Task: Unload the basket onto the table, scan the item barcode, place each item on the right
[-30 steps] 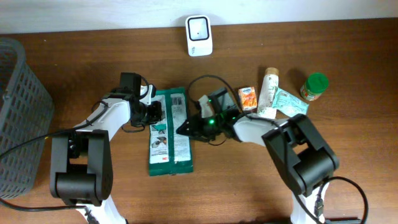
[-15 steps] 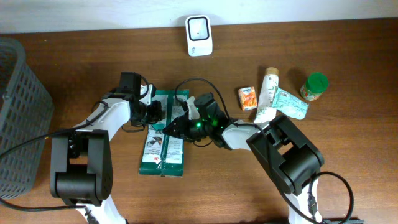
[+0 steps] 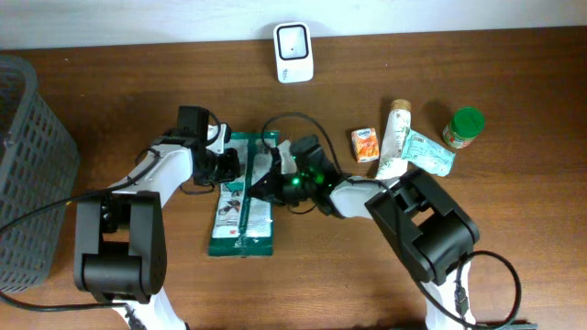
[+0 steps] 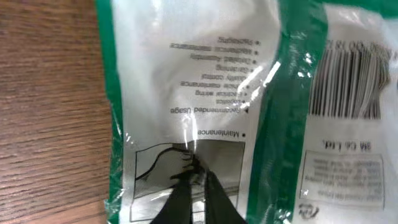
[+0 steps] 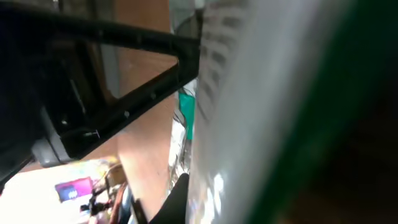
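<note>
A flat green and white package (image 3: 240,213) lies on the wooden table between my two arms. Its barcode (image 4: 351,87) faces up and shows at the right of the left wrist view. My left gripper (image 3: 229,167) sits at the package's upper left edge, and its fingertips (image 4: 198,186) are just letting go of the crinkled film. My right gripper (image 3: 266,181) is at the package's middle seam. There one dark finger (image 5: 180,196) presses against the package (image 5: 261,93), which fills that view. The white scanner (image 3: 293,40) stands at the table's back, apart from the package.
A grey basket (image 3: 27,174) stands at the far left. To the right lie an orange juice carton (image 3: 366,144), a white tube (image 3: 397,136), a teal sachet (image 3: 428,151) and a green-capped jar (image 3: 464,126). Cables run from both wrists.
The package has slid left and turned slightly. My right gripper followed it leftwards and closed on its middle seam. The left arm has stayed where it was.
</note>
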Action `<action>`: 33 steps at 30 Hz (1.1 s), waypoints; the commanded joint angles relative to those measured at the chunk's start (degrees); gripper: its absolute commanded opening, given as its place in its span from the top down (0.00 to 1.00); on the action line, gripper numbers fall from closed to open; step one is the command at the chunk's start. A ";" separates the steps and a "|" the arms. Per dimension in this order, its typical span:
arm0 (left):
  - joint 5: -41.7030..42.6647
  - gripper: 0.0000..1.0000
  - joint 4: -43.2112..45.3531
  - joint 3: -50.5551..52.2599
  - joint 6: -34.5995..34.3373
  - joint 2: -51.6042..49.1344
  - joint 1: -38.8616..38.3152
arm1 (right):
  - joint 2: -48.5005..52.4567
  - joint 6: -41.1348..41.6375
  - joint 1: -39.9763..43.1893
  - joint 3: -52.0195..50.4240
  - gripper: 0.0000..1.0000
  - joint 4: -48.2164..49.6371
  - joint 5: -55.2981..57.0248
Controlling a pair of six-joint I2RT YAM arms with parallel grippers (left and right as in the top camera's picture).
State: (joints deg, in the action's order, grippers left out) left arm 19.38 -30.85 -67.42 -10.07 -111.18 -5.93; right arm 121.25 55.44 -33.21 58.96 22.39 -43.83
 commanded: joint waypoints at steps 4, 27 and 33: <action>-0.68 0.84 -3.50 -5.51 0.79 1.11 3.30 | -1.66 -11.65 5.70 0.46 0.96 -4.22 -8.55; -5.49 0.62 -3.56 -5.60 0.76 3.32 8.72 | -11.67 -76.06 10.36 45.83 0.96 -87.82 -12.35; -6.38 0.44 -3.93 -5.60 0.76 3.32 8.72 | -13.70 -80.74 17.31 47.19 0.96 -93.44 -19.17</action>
State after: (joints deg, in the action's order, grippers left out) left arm 14.09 -34.59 -72.07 -9.76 -109.82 2.70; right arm 110.10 -20.47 -19.68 104.84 -69.54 -57.80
